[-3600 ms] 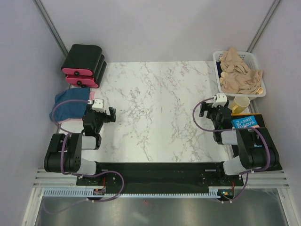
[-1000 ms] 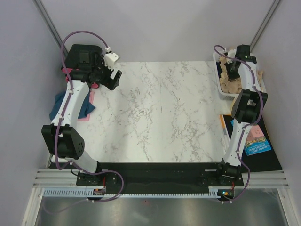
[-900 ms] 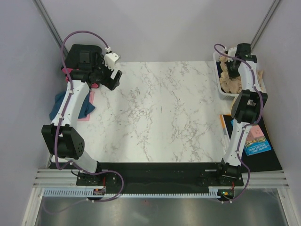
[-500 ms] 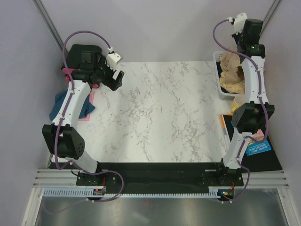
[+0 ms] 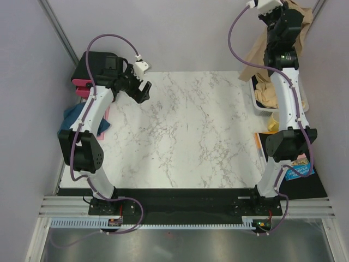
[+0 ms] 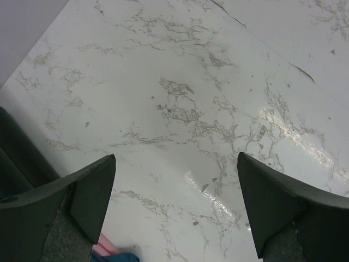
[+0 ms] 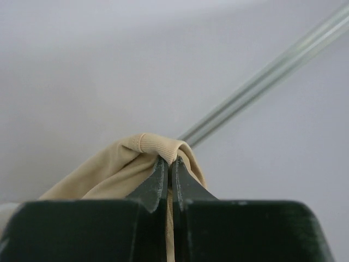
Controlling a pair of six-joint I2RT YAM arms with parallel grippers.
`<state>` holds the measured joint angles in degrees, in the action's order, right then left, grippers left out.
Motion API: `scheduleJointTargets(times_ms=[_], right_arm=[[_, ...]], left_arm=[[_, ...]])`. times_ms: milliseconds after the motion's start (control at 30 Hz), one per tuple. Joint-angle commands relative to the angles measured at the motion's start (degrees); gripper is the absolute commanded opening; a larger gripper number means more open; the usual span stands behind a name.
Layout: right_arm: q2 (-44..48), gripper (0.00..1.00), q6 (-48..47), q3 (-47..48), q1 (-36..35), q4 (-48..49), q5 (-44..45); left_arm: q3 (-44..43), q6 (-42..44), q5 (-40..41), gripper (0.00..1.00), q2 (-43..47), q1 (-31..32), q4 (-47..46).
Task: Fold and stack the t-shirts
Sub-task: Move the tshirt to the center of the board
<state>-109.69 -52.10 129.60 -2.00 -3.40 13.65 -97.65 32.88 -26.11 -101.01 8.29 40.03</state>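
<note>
The tan soft-cloth t-shirt (image 5: 255, 54) hangs in the air above the white plastic mesh basket (image 5: 255, 102) at the far right corner of the white marbled worktop (image 5: 185, 142). Its ribbed edge is pinched between the closed jaws of the right gripper (image 7: 168, 162). More tan t-shirts (image 5: 268, 94) lie bunched in the basket. The left gripper (image 6: 175, 164) hovers over the worktop's far left part, jaws spread wide. A dark blue t-shirt (image 5: 72, 117) lies beside the worktop's left edge.

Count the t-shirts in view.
4 at least: tan shirt hanging from right pincer, tan pile in basket, dark blue shirt and pink shirt at left edge of table. Pile may hide more.
</note>
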Motion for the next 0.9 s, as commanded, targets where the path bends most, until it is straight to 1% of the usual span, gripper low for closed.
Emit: scheduleJointTargets(times_ms=[0,67,167,267,300,367,467,533,600,700,767,800,833,867], right_arm=[[1.76,0.00,-1.16,0.84,-3.27,14.27,-9.41],[0.37,0.00,-2.83,1.87,-6.34,15.26,-10.31],[-1.66,0.00,-4.85,3.56,-8.98,17.71,-12.50],[-1.93,0.00,-6.61,0.74,-10.48,25.88,-17.42],[-2.28,0.00,-7.14,1.26,-10.92,27.29,-18.30],[-4.29,0.00,-8.20,5.30,-13.20,27.13,-20.24],[-5.53,0.00,-8.02,9.52,-16.18,27.83,-23.82],[-5.01,0.00,-6.97,9.71,-18.29,30.63,-26.12],[-3.70,0.00,-3.90,9.44,-19.35,32.30,-28.50],[-2.02,0.00,-1.44,9.09,-20.94,31.97,-29.55],[-0.01,0.00,-0.47,6.20,-21.03,31.79,-29.30],[0.78,0.00,-0.29,4.36,-21.11,30.05,-27.55],[1.92,0.00,-0.37,-1.66,-20.51,28.99,-26.58],[5.15,0.00,0.06,-6.16,-19.63,28.98,-25.87]], left_arm=[[-2.73,1.66,-1.58,1.00,-0.94,0.58,-3.20],[-2.55,1.31,-0.62,1.00,-1.64,0.76,-4.25],[-2.55,0.78,0.35,1.00,-2.26,0.85,-5.92],[-0.80,0.52,2.20,1.00,-2.08,0.85,-9.52],[-0.18,0.43,2.72,1.00,-1.65,0.85,-10.58],[1.75,0.34,4.30,1.00,-1.29,0.93,-13.83],[2.90,0.16,6.07,1.00,-1.73,1.20,-15.85],[2.90,-0.63,7.12,1.00,-2.43,1.29,-16.30],[2.99,-1.24,7.56,1.00,-2.79,1.37,-16.91],[3.08,-1.59,8.44,1.00,-3.14,1.46,-18.32],[2.99,-1.77,8.36,0.99,-3.57,1.55,-18.76],[2.64,-1.68,8.18,1.00,-3.58,1.64,-18.76],[2.55,-1.42,8.00,1.00,-3.75,1.72,-18.76],[2.46,-1.16,8.00,1.00,-4.01,1.90,-18.85]])
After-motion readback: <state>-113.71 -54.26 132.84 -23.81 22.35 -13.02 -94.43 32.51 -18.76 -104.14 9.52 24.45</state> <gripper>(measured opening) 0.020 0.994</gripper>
